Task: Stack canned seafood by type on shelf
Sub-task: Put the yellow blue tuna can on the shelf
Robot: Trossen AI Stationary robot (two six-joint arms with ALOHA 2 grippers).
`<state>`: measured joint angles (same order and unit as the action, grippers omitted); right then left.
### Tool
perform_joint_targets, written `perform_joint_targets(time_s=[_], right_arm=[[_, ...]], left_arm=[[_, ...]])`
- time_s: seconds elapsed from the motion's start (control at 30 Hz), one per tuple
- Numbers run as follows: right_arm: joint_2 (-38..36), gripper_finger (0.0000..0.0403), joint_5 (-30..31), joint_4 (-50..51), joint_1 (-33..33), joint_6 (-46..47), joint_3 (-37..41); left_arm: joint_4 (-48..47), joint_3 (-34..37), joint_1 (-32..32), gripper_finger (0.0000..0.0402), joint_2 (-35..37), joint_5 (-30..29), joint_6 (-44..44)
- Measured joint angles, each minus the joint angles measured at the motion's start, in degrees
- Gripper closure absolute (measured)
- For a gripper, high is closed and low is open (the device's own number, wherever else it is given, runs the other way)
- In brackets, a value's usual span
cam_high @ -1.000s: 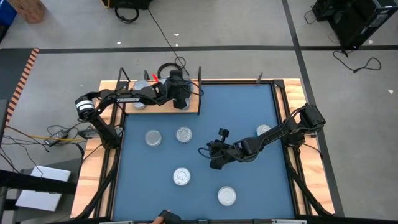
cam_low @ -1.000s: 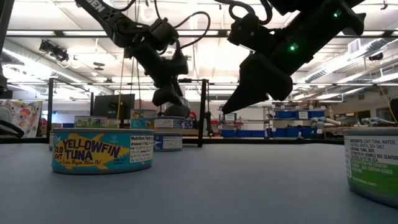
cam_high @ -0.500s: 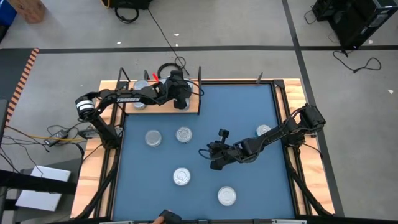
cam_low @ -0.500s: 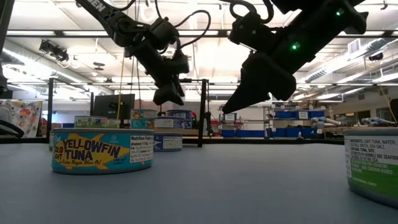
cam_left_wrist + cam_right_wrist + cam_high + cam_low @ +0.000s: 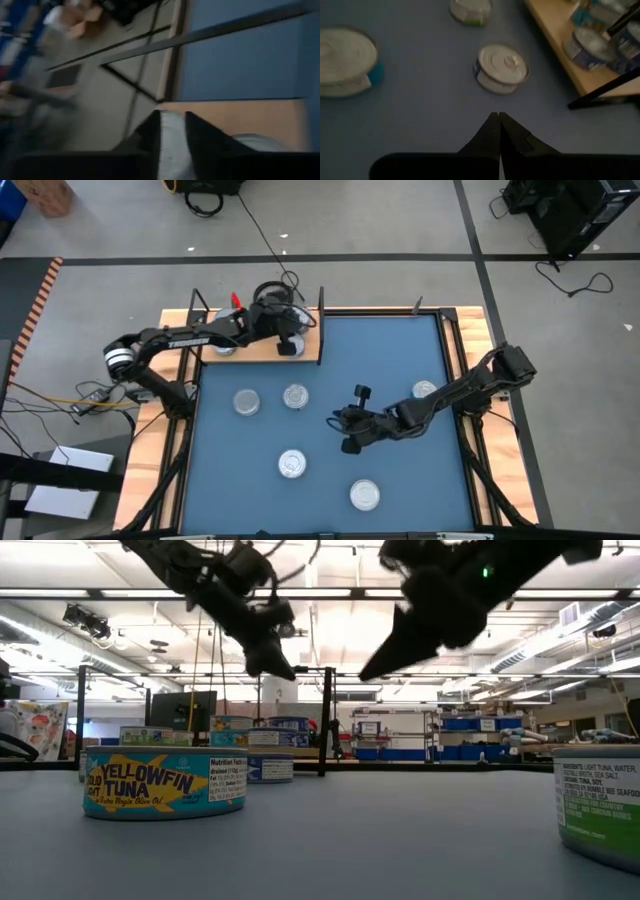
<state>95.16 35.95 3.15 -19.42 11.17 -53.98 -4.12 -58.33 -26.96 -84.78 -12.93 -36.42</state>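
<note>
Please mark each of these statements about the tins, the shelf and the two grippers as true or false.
1. Five tins lie on the blue mat. True: one example is the tin near the middle.
2. The right gripper holds a tin. False: it is shut and empty, above the mat.
3. The left gripper is over the wooden shelf. True.
4. The shelf is bare. False: tins already sit on it, such as the shelf tin under the left arm.
5. The nearest tin in the low view reads yellowfin tuna. True.
</note>
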Motion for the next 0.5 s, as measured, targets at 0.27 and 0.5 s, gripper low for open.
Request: perform_joint_targets(time_s=[0.27,0.5], right_arm=[[-1.9,0.0395,0.0,-1.8,1.3,-0.8,0.0],[-1.5,0.0395,-4.6,-2.7,3.6,2.0,0.0]], left_arm=[[4.1,9.2,2.6,0.0395,7.3,9.1,8.6],[14.1,17.2,6.8,0.0399,11.3,7.5,11.7]])
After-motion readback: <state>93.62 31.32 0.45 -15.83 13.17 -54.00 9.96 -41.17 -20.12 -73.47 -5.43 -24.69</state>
